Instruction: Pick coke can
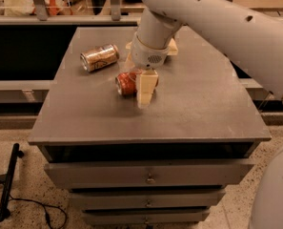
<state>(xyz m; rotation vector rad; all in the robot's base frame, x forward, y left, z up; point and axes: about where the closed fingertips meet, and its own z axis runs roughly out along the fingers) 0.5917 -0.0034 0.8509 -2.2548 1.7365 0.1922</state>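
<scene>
The gripper [146, 87] hangs low over mid-worktop [203, 109], astride the red can [126, 83]. A brown can [99, 57] lies far left of it, with a bare gap between them. The arm [217, 18] blocks the far right from above. Near and right areas are open.
</scene>
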